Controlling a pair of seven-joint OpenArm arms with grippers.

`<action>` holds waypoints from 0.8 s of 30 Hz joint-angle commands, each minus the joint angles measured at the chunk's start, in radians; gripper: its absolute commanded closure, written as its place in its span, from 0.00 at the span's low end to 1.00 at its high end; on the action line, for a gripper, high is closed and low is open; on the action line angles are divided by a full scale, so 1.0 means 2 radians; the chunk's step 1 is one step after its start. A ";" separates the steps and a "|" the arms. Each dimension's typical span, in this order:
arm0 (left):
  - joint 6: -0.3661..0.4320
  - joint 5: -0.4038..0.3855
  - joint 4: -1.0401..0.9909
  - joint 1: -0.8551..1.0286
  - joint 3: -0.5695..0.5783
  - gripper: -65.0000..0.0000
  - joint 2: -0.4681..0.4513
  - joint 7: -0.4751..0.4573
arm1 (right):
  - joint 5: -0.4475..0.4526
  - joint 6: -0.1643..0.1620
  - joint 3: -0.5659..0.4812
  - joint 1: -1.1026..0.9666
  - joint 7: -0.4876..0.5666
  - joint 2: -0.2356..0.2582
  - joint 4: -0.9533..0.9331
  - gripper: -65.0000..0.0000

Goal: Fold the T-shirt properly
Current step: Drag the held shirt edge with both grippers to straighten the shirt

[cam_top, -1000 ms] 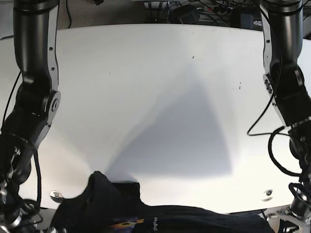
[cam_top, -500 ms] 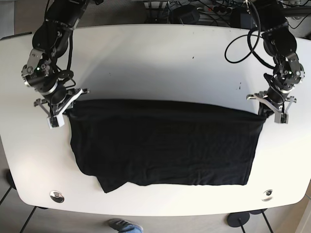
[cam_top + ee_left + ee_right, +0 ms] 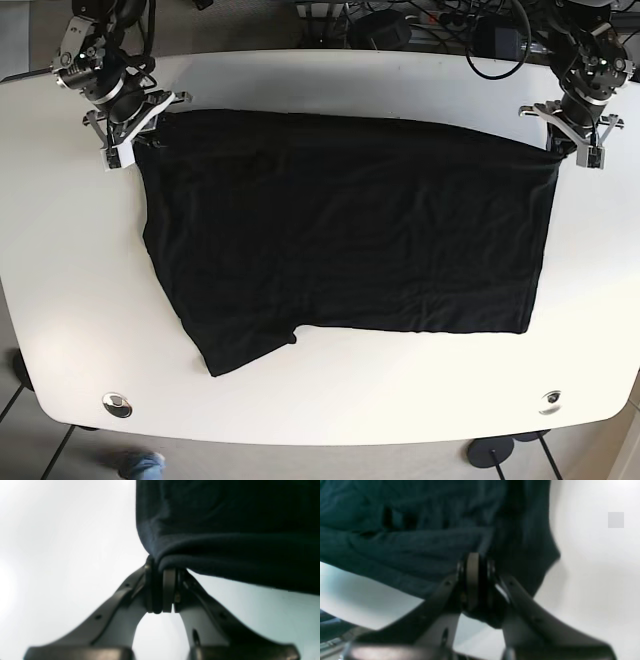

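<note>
A black T-shirt [image 3: 340, 230] lies spread wide across the white table [image 3: 330, 400], its far edge near the table's back. My left gripper [image 3: 572, 146], on the base view's right, is shut on the shirt's far right corner; the left wrist view shows its closed gripper [image 3: 162, 580] pinching dark cloth [image 3: 225, 530]. My right gripper [image 3: 128, 148], on the base view's left, is shut on the far left corner; the right wrist view shows the closed gripper [image 3: 475, 565] with dark cloth [image 3: 420, 530] between the jaws. The shirt's near left corner droops into a point.
Cables and dark boxes [image 3: 400, 25] lie behind the table's back edge. Two round metal fittings [image 3: 117, 404] [image 3: 549, 401] sit near the front edge. A shoe [image 3: 140, 465] shows on the floor below.
Both grippers have dragged the shirt's top edge away from the front, toward the table's back. The shirt now lies farther back and more spread out.
</note>
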 commanded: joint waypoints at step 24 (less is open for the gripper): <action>0.001 -0.005 -0.183 -0.190 0.026 0.46 -0.068 -0.011 | -0.025 0.020 -0.002 0.100 0.066 0.015 -0.137 0.94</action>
